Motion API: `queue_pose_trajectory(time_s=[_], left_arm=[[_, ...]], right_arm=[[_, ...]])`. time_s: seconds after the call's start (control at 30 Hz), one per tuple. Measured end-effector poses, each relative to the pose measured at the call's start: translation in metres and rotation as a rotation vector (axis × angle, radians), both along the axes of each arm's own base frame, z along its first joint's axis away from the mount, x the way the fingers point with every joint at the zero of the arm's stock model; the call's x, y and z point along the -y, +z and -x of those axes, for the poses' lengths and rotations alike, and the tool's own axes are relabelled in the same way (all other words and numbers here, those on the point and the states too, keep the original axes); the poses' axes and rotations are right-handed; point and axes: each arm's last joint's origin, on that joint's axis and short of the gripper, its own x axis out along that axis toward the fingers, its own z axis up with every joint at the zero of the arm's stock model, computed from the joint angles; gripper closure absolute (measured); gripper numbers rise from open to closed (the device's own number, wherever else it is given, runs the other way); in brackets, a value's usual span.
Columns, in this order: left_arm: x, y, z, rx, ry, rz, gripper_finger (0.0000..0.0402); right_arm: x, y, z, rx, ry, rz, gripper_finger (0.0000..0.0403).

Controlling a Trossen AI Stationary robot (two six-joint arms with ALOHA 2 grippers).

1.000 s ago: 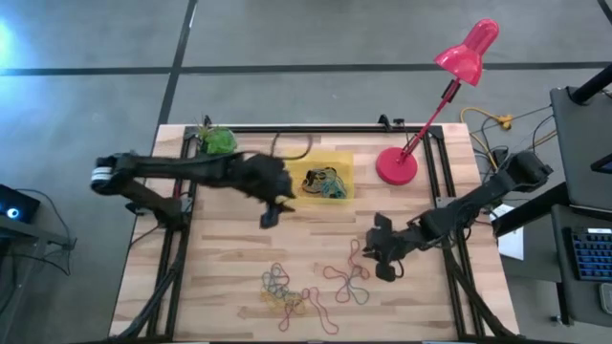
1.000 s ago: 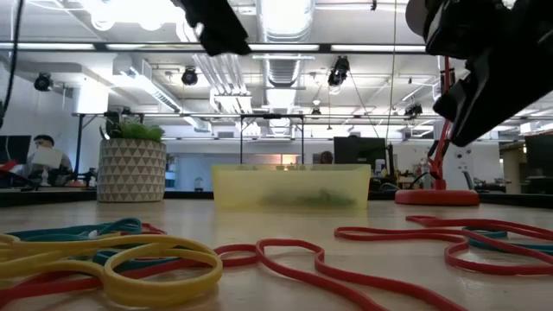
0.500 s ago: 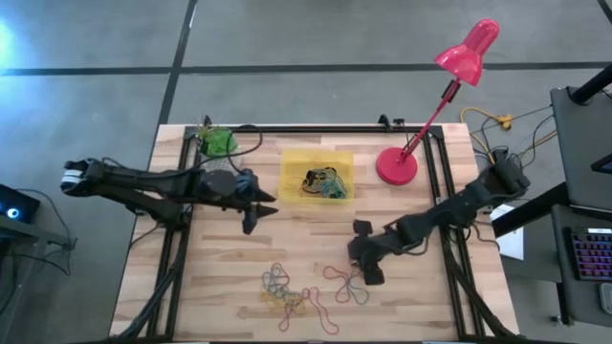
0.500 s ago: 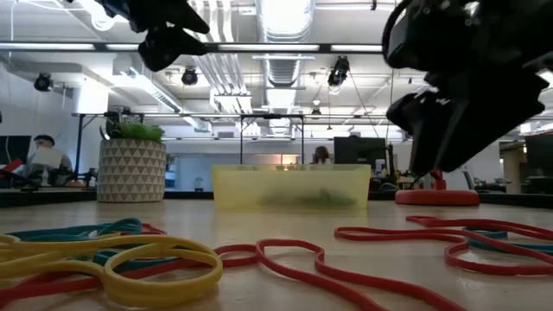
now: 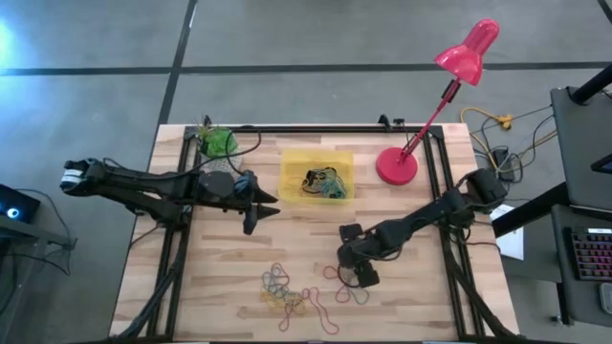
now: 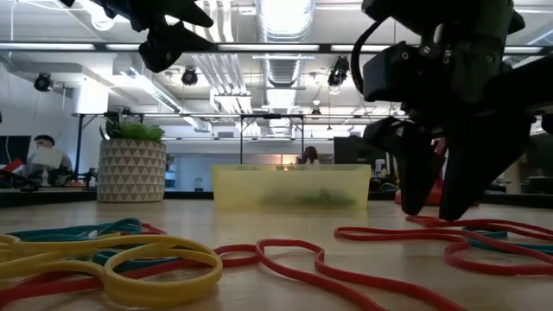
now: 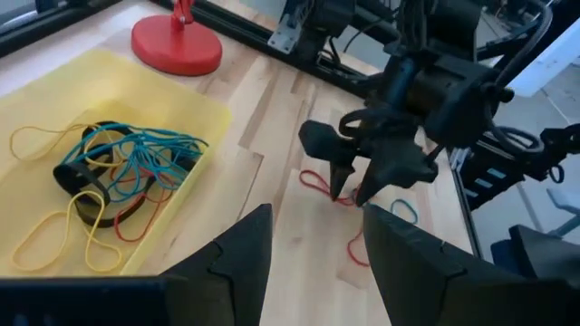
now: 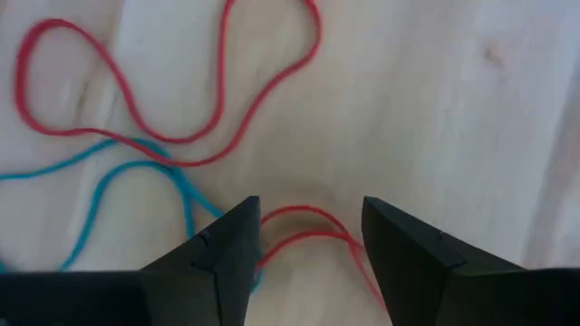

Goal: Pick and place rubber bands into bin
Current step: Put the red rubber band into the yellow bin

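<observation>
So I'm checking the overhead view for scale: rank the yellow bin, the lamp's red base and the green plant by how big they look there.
Largest to smallest in the high view:
1. bin
2. lamp's red base
3. green plant, only slightly smaller than the base, so that order is unsure.

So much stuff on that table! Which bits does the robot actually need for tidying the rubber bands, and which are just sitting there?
Needed:
rubber bands
bin
right gripper, open over a red band
left gripper, open, waiting beside the bin

Just sitting there:
lamp
plant pot
</observation>
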Motion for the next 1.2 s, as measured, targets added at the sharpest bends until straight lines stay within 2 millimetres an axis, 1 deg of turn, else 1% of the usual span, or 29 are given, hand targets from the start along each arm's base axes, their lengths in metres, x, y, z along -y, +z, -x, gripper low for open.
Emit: queue_pose_trajectory(time_s=[0.1, 0.27, 0.47, 0.53, 0.6, 0.8, 0.83, 1.07, 1.2], left_arm=[[0.0, 0.0, -0.001, 0.008, -0.002, 0.0, 0.0243], [0.001, 0.0, -0.003, 0.015, -0.002, 0.0, 0.0243], [0.001, 0.0, -0.003, 0.012, -0.004, -0.005, 0.0243], [0.001, 0.0, -0.003, 0.012, -0.004, -0.006, 0.0243], [0.001, 0.0, -0.003, 0.012, -0.003, -0.007, 0.0243], [0.0, 0.0, -0.003, 0.011, 0.009, -0.014, 0.0243], [0.0, 0.0, -0.003, 0.011, 0.009, -0.014, 0.0243], [0.0, 0.0, -0.003, 0.009, 0.012, -0.015, 0.0243], [0.0, -0.001, -0.003, 0.008, 0.012, -0.015, 0.0243]], right_arm=[[0.002, -0.005, -0.001, -0.06, -0.011, -0.034, 0.0225], [0.008, -0.015, -0.002, -0.172, -0.079, -0.11, 0.0231], [0.01, -0.016, -0.001, -0.194, -0.109, -0.097, 0.0244], [0.01, -0.014, -0.001, -0.186, -0.108, -0.085, 0.0257], [0.012, -0.012, 0.0, -0.181, -0.102, -0.084, 0.0278], [0.016, -0.008, 0.001, -0.176, -0.101, -0.079, 0.0376], [0.016, -0.007, 0.001, -0.176, -0.102, -0.079, 0.0385], [0.017, -0.003, 0.003, -0.176, -0.107, -0.082, 0.0394], [0.017, 0.008, 0.006, -0.156, -0.125, -0.097, 0.0394]])
